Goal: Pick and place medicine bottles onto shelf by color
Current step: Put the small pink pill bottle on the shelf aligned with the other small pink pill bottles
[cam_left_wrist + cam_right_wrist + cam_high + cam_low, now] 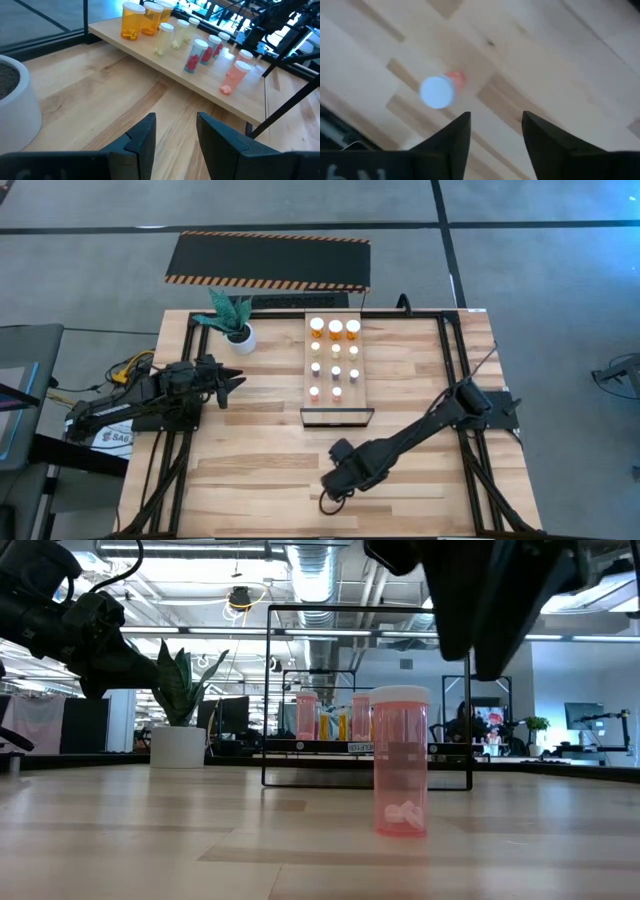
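Note:
A pink medicine bottle [400, 775] with a white cap [437, 91] stands upright on its base on the plank table, near its front edge. My right gripper [496, 130] hangs open above it, pointing down; the bottle is off to one side of the fingers, not between them. In the high view the right gripper [335, 480] covers that bottle. The shelf [340, 405] lies at the table's middle and bears rows of upright bottles: orange ones [131, 20] at its far end, smaller yellowish, red and pink ones [234, 77] nearer. My left gripper [176, 132] waits open at the table's left, left of the shelf.
A white pot with a green plant [238, 330] stands at the far left, close to my left gripper [238, 380]. A black mat with striped orange edges [268, 260] lies beyond the table. The shelf's dark frame [270, 690] rises at its near end. Bare planks lie left of the right gripper.

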Robot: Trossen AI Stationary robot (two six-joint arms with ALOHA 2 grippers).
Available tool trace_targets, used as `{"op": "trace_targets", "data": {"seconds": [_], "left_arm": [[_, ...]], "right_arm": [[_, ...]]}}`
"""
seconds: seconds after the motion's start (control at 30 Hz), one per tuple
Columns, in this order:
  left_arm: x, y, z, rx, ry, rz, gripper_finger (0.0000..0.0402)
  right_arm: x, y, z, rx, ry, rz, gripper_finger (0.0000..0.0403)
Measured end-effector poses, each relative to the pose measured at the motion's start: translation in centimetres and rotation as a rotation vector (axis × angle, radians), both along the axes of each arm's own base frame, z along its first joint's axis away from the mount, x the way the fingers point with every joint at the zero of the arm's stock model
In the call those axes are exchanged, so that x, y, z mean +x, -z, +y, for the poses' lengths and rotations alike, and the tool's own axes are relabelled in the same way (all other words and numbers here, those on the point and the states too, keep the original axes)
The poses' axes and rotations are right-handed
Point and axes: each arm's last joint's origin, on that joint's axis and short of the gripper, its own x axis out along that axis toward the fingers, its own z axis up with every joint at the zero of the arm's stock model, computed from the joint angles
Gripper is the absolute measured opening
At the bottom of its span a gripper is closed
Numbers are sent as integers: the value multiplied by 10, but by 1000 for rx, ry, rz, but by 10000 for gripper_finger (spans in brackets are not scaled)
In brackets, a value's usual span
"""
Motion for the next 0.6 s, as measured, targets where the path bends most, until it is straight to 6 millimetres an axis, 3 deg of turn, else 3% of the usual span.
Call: {"op": "trace_targets", "data": {"seconds": [0.23,0.4,0.6], "left_arm": [[0,0,0,0,0,0,128],[0,0,0,0,0,0,128],[0,0,0,0,0,0,128]], "right_arm": [[9,-4,6,23,-125,-99,241],[13,-5,10,25,-191,-153,251],[21,12,13,28,-217,-150,252]]}}
